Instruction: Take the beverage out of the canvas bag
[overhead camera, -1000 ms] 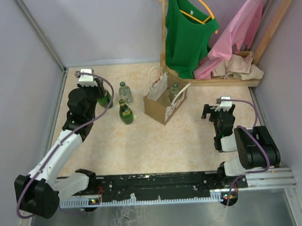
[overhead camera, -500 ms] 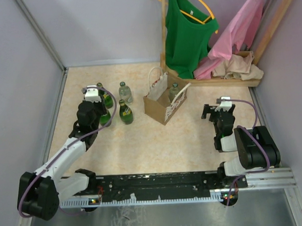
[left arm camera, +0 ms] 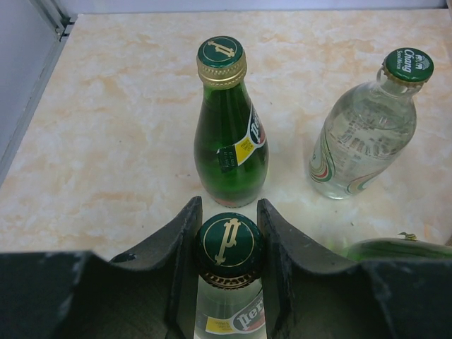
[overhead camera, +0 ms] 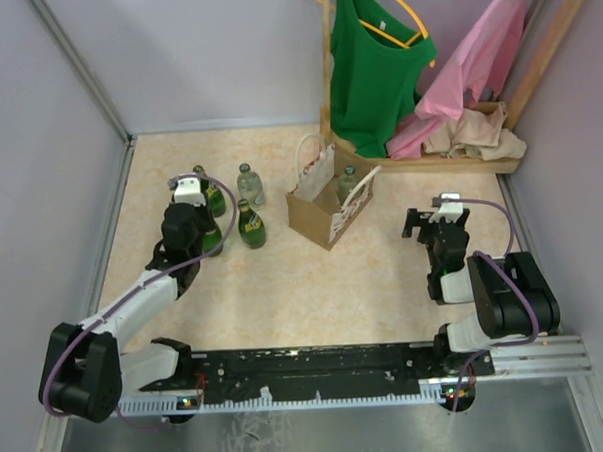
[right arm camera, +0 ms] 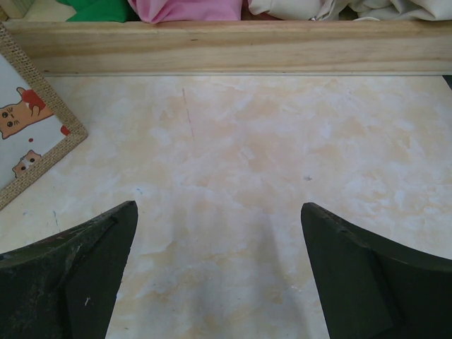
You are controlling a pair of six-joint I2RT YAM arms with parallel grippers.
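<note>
On the left, my left gripper (left arm camera: pixel 228 212) has its jaws closed on the neck of a small green glass bottle with a dark green, gold-printed cap (left arm camera: pixel 228 244). That held bottle hangs upright and low over the pale marbled table (overhead camera: pixel 314 275); I cannot tell whether its base touches down.

Just beyond it stands a second green glass bottle with a yellow label (left arm camera: pixel 229 141), to the right of that a clear glass bottle with a green Chang cap (left arm camera: pixel 360 134), and a third green bottle (overhead camera: pixel 251 226) stands near.

Further right sits the boxy tan-brown canvas bag with white loop handles (overhead camera: pixel 311 224), upright and open-mouthed. A clear capped beverage bottle (overhead camera: pixel 348 182) stands inside it.

I judge I am at the placing step: one drink is out and being parked beside the others. Next I need to lower it squarely, part the jaws without knocking its close neighbours, then go over to the bag and come down through the handles.

On the right, my right gripper (right arm camera: pixel 219 208) is spread wide and empty above bare table, well apart from the bag.
</note>
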